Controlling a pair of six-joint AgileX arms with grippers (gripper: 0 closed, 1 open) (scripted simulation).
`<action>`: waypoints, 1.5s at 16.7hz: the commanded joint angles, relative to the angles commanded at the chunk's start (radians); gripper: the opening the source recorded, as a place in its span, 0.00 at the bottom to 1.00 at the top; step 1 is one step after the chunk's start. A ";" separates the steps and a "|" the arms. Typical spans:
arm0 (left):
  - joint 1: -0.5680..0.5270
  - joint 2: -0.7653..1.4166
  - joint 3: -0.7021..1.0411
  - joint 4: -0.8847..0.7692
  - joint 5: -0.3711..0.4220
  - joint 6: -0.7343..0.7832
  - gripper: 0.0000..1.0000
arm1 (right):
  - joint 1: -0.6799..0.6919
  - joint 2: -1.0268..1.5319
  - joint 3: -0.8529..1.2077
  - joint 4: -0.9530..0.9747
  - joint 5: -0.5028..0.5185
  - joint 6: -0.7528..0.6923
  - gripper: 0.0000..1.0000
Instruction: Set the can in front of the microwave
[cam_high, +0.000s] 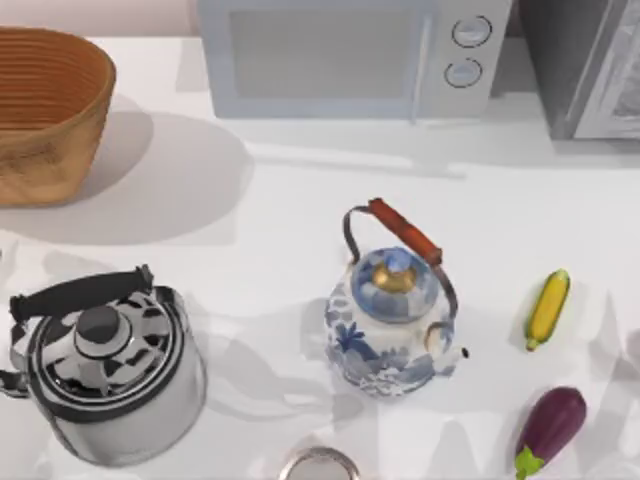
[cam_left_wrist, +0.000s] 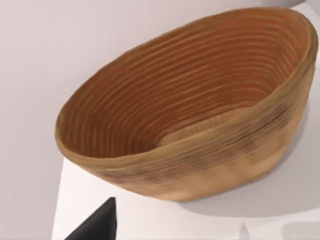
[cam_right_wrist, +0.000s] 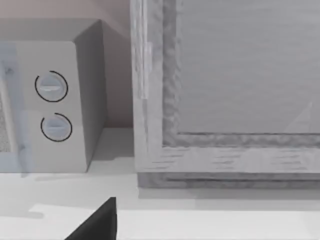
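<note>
Nothing gripped yet, by the look of it; task at its start, can not yet set down

Left pincer (cam_left_wrist: 97, 226): a dark wedge at edge of left wrist view, facing the woven basket (cam_left_wrist: 190, 125), which sits at worktop's (cam_high: 300, 200) rear left. Open or closed: cannot tell

Right pincer (cam_right_wrist: 97, 225): same dark wedge in right wrist view, facing the dial panel of the microwave (cam_right_wrist: 55, 105) and the darker steel appliance (cam_right_wrist: 225, 90) just beside it. State likewise: cannot tell

Can: silver round-rimmed thing (cam_high: 320, 465) at near edge, seen from its top. Direction from either pincer to the can left open

Goal spot easier to judge: bare strip of worktop before the microwave door, between it and the blue-and-white kettle (cam_high: 392, 320). Steel kettle (cam_high: 100, 370) near left, corn cob (cam_high: 548, 308) and aubergine (cam_high: 550, 428) near right, all well apart from that strip

Probably right arm better placed for the drop, as its cam looks at the microwave's right end; nearer arm for the pick-up not decidable. Main risk on approach: upright handle of the blue-and-white kettle, standing in the middle btw near edge and goal
</note>
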 joint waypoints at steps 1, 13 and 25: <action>0.010 0.102 0.082 -0.056 -0.004 0.065 1.00 | 0.000 0.000 0.000 0.000 0.000 0.000 1.00; 0.248 1.112 0.800 -0.727 0.013 0.649 1.00 | 0.000 0.000 0.000 0.000 0.000 0.000 1.00; 0.334 1.276 0.917 -0.864 0.034 0.728 1.00 | 0.000 0.000 0.000 0.000 0.000 0.000 1.00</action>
